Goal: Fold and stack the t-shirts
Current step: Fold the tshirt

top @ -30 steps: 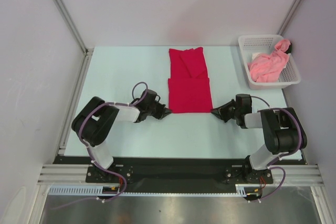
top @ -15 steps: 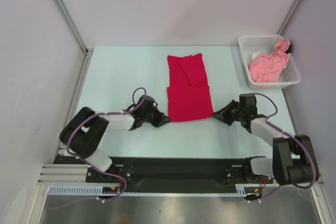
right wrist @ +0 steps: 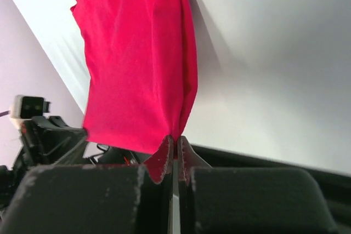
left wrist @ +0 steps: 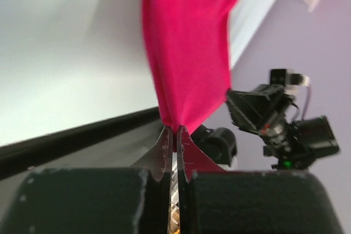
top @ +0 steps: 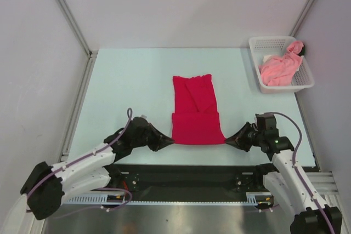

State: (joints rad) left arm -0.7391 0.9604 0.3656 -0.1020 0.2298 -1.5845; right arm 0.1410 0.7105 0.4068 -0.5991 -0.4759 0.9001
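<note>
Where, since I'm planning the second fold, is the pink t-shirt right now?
In the top view, the pink t-shirt lies bunched in the white basket at the far right corner of the table, well away from the red t-shirt at centre.

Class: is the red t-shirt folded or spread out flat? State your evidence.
Folded. The red t-shirt lies as a narrow strip, no sleeves sticking out, with a doubled layer across its near half.

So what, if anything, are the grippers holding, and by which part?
Both hold the red t-shirt: the left gripper pinches its near left corner, the right gripper its near right corner.
</note>
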